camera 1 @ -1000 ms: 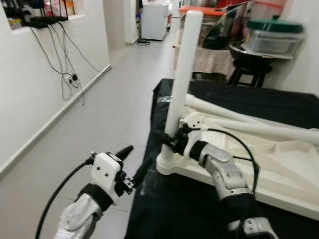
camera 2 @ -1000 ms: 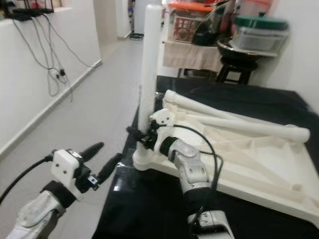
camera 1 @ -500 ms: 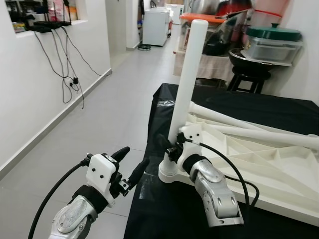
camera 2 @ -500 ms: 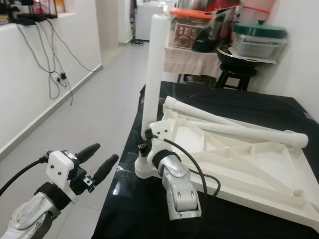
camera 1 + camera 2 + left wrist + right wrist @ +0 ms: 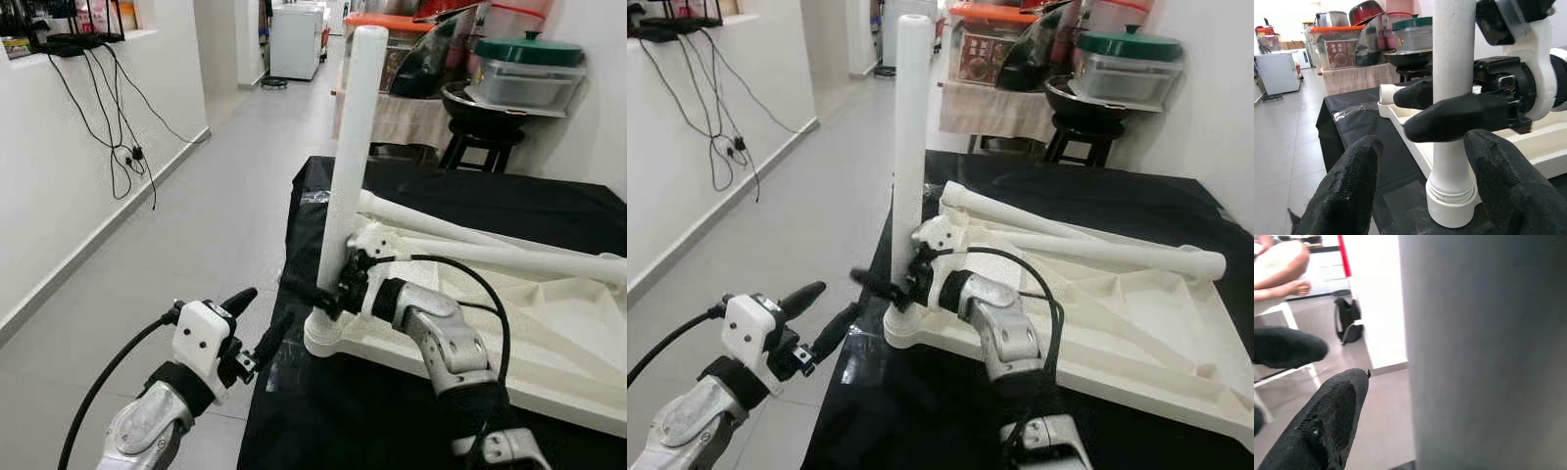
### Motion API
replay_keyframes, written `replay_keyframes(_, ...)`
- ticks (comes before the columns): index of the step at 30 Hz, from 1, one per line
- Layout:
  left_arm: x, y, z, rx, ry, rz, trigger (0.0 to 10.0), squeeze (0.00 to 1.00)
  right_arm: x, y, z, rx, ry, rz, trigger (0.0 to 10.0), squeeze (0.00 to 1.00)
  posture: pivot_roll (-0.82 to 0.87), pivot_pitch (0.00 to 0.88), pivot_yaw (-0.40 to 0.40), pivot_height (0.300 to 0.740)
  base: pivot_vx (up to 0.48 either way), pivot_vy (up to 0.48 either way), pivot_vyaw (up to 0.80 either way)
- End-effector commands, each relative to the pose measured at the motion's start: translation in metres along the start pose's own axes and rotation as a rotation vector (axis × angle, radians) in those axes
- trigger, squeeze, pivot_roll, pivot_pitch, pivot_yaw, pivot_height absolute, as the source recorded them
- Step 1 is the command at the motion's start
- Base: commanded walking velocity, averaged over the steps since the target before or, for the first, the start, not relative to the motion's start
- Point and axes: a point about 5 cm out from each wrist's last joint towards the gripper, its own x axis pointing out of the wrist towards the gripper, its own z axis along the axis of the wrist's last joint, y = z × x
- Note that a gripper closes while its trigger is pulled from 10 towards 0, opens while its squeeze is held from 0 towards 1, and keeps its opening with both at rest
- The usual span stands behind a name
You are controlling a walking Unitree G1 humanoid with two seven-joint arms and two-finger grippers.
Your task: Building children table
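A white plastic table top (image 5: 549,323) lies upside down on a bench (image 5: 509,201) draped in black cloth, its ribbed underside facing up. One white leg (image 5: 348,147) stands upright in the corner socket (image 5: 328,338) nearest the robot's left, at the bench's edge. Two more white legs (image 5: 1087,240) lie flat across the underside, running from near that corner toward the far right.

The right gripper (image 5: 315,297) reaches in from the right along the table top's edge and sits at the foot of the upright leg — its jaws straddle the post just above the socket, one black finger on each side. In the left wrist view the two fingers (image 5: 1449,117) stand open around the post; in the right wrist view the post is a pale blur with a clear gap between it and one finger.

The left gripper (image 5: 257,323) hovers off the bench's left edge, over the grey floor (image 5: 196,215), pointing at the same socket with its jaws spread apart and holding nothing (the post shows between its fingertips (image 5: 1347,191) in its wrist view, but well ahead of them).

Beyond the bench stand a black stool (image 5: 480,137) and a lidded container (image 5: 529,73); cables (image 5: 118,127) hang down the white wall on the left.
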Motion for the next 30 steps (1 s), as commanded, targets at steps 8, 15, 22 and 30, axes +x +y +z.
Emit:
replay_keyframes(8, 0.001, -0.004, -0.005, -0.007, 0.011, -0.010, 10.0, 0.00, 0.005, -0.021, 0.001, 0.028, 0.076, 0.104, 0.0, 0.00, 0.12, 0.000, -0.093, 0.740, 0.000, 0.000, 0.00)
replay_keyframes(15, 0.002, -0.004, -0.004, -0.008, 0.009, -0.011, 10.0, 0.00, -0.003, -0.023, -0.001, 0.028, 0.060, 0.133, 0.0, 0.00, 0.11, 0.000, -0.083, 0.740, 0.000, 0.000, 0.00)
replay_keyframes(22, 0.001, -0.004, -0.003, -0.009, 0.006, -0.014, 10.0, 0.00, -0.013, -0.028, -0.011, 0.006, 0.087, -0.044, 0.0, 0.00, 0.10, 0.000, -0.086, 0.740, 0.000, 0.000, 0.00)
replay_keyframes(30, -0.002, 0.002, -0.001, -0.003, 0.010, -0.011, 10.0, 0.00, -0.005, 0.031, -0.046, 0.152, -0.008, -0.770, 0.0, 0.00, 0.07, 0.000, -0.062, 0.740, 0.000, 0.000, 0.00)
